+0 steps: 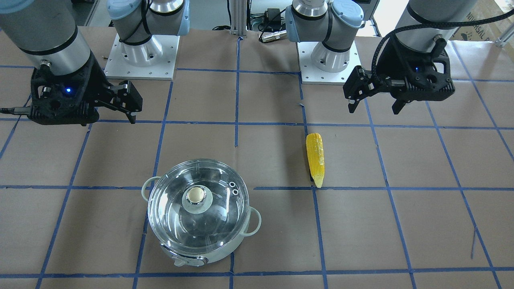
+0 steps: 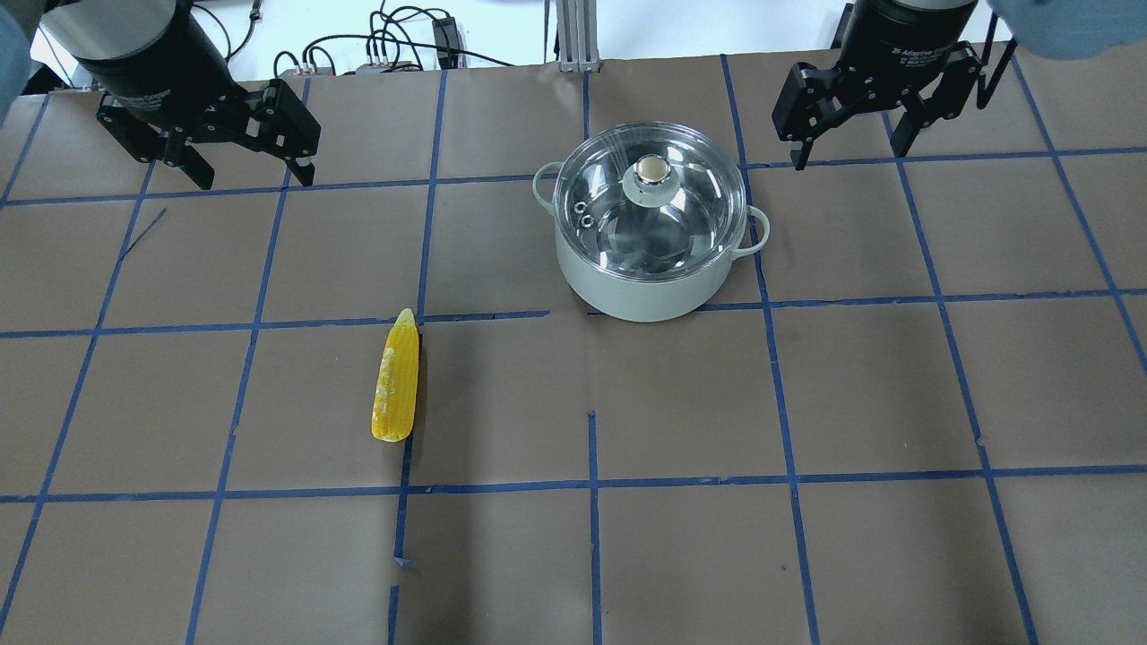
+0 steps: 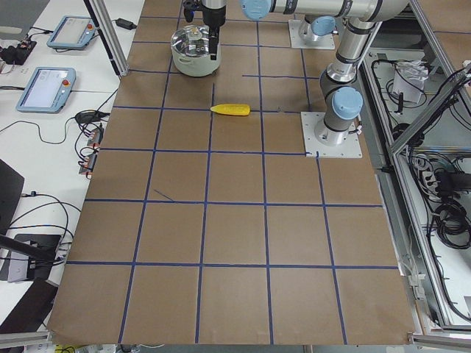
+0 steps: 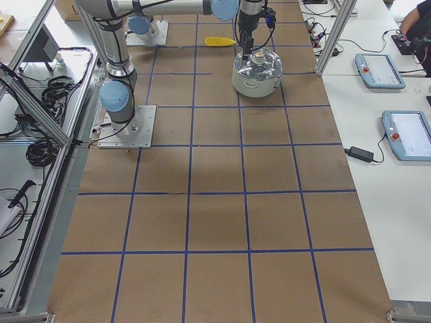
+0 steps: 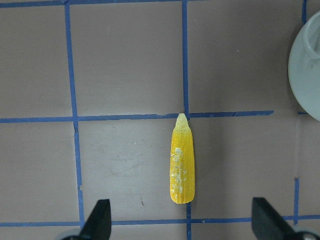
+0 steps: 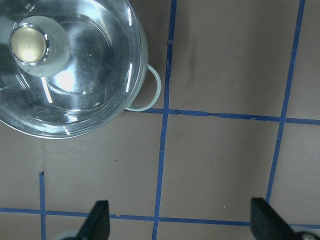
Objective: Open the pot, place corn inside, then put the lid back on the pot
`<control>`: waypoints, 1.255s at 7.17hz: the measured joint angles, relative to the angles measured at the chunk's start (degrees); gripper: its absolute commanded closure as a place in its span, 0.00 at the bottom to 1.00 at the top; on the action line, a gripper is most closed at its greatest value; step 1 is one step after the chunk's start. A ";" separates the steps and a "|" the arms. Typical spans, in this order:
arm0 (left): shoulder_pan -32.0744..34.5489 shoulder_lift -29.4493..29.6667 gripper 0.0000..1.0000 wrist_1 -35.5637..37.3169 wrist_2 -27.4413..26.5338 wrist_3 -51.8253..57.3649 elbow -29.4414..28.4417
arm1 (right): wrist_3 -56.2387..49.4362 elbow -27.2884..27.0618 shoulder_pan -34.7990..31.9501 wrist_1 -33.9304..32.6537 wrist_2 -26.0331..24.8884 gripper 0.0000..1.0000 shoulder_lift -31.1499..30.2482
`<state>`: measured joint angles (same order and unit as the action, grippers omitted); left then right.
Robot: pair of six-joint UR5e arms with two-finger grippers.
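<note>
Both aloft: left gripper (image 2: pixel 254 177), right gripper (image 2: pixel 851 154).

the pot (image 2: pixel 645 287) stands on the table (image 2: pixel 896 403), with the lid (image 2: pixel 685 193) seated on it. the corn (image 2: pixel 397 381) lies flat well to the pot's left and nearer the robot, tip pointing away from the robot. the left gripper (image 2: pixel 254 177) hangs well to the pot's left, the right gripper (image 2: pixel 849 154) near its right.
</note>
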<state>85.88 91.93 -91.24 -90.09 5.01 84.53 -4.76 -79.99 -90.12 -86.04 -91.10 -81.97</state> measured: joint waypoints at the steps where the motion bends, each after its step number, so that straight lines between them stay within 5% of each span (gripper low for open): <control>1: 0.00 0.00 0.00 -0.01 0.00 0.00 0.01 | 0.01 0.05 -0.01 0.00 0.03 0.00 -0.01; 9: 0.02 0.09 0.00 -0.39 -0.07 -0.14 0.02 | 1.70 0.99 -0.45 -0.87 -0.12 0.02 0.40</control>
<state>85.90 92.02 -91.63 -90.16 4.87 84.55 -3.06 -79.01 -90.57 -86.92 -91.22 -81.57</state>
